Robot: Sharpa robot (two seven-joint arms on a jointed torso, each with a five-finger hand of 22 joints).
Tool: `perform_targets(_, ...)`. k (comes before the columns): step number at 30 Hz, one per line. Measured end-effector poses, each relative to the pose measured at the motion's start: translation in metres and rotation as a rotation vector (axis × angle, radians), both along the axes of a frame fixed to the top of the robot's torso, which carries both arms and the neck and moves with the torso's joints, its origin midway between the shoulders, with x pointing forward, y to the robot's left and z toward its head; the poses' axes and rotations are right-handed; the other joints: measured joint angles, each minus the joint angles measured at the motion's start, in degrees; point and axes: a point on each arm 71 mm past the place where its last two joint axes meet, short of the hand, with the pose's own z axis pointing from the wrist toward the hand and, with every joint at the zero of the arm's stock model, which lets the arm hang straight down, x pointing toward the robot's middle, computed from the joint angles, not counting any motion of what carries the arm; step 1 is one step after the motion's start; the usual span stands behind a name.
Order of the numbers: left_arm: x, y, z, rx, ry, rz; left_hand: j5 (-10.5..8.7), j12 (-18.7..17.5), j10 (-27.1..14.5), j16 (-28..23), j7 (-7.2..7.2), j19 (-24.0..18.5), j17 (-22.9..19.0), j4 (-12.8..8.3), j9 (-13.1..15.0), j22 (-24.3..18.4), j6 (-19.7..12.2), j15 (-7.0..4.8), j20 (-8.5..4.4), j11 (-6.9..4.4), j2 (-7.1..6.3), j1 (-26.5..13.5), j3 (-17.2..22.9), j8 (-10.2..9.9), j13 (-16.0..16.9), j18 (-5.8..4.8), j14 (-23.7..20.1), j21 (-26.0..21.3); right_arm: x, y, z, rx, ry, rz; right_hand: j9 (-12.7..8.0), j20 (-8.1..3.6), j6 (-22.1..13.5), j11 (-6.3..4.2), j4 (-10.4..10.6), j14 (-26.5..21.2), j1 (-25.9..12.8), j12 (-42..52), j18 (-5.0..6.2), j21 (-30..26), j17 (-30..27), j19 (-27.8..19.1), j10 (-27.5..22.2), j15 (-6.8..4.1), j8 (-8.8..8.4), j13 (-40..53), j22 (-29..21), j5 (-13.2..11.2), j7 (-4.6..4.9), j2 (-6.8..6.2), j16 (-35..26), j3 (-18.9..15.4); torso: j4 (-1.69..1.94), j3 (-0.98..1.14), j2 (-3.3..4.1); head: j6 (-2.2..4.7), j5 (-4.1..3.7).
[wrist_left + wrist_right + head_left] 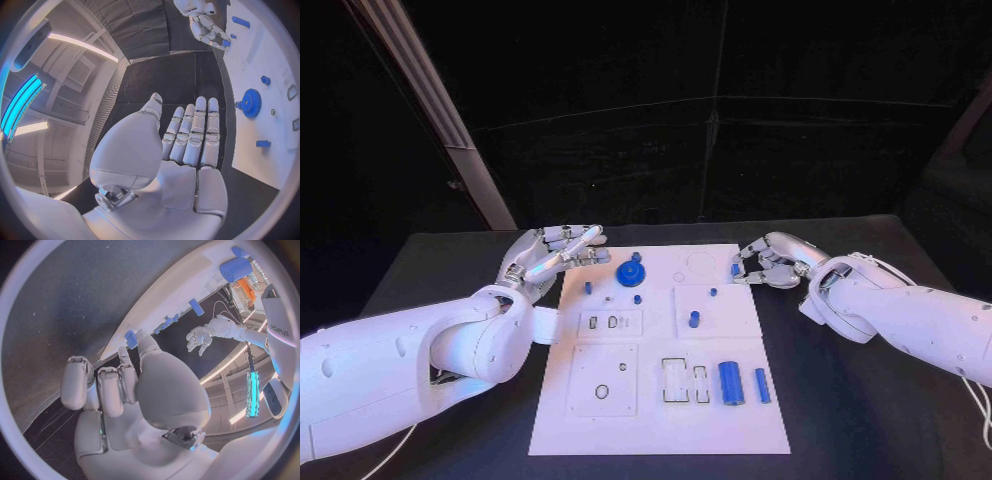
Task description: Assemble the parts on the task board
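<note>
Fingers [744, 268] of right hand [776, 262] pinch small blue part [734, 269] at board's [733, 420] edge

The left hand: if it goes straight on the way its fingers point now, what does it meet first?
Probably the blue gear on the white board. The left hand is open, fingers aimed toward it, though depth is unclear.

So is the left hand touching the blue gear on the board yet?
Apart. In the left wrist view, the left hand is flat and open over the black table, with a dark strip between its fingertips and the blue gear on the task board.
</note>
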Motion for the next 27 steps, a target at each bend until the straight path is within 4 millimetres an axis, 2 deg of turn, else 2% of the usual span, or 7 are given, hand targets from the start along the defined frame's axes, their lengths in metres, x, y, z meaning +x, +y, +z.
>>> perform_targets(11, 0.0, -0.0001, -0.0003, 0.0, 0.003, -0.002, 0.0, 0.0, 0.0, 0.0, 0.0, 0.0, 0.0, 0.0, 0.0, 0.0, 0.0, 0.0, 0.0, 0.0, 0.0, 0.0, 0.0, 0.0, 0.0, 0.0, 0.0, 0.0, 0.0007, 0.0022, -0.0006, 0.001, 0.0, 0.006, 0.2, -0.41, 2.9, 0.0, -2.0, 0.0, 1.5, 1.3, 0.0, 0.8, 0.0, 0.8, 0.0, 0.01, 0.49, 0.4, 1.6, -2.5, -0.38, 2.38, 0.6, 2.9, -0.02, -0.01, -0.02, 0.02, 0.1)
perform_targets(18, 0.0001, -0.0001, -0.0004, 0.0, 0.005, -0.003, 0.0, 0.0, 0.0, 0.0, 0.0, 0.0, 0.0, 0.0, 0.0, 0.0, 0.0, 0.0, 0.0, 0.0, 0.0, 0.0, 0.0, 0.0, 0.0, 0.0, 0.0, 0.0, 0.0011, 0.0034, -0.0009, 0.002, 0.0, 0.01, 0.2, -0.62, 3.9, -0.42, -2.7, -0.2, 2.0, 1.6, 0.01, 1.2, 0.0, 1.0, 0.0, -0.23, 0.49, 0.4, 2.2, -2.6, -0.61, 2.91, 0.6, 4.0, -0.02, -0.01, -0.02, -0.09, 0.13)
perform_targets(27, 0.0001, -0.0002, -0.0007, 0.001, 0.008, -0.004, 0.0, -0.1, 0.0, 0.0, 0.0, 0.0, 0.0, 0.0, 0.0, 0.0, 0.0, 0.0, 0.0, 0.0, 0.0, 0.0, 0.0, -0.1, 0.0, 0.0, 0.0, 0.0, 0.0012, 0.0056, -0.001, 0.003, 0.0, 0.015, 0.2, -0.62, 4.2, -0.42, -3.1, 0.0, 2.2, 1.9, 0.0, 1.2, 0.0, 1.4, 0.0, -0.43, 0.49, 0.5, 2.5, -2.9, -0.67, 3.05, 0.9, 4.4, -0.03, 0.01, -0.02, -0.14, 0.18)
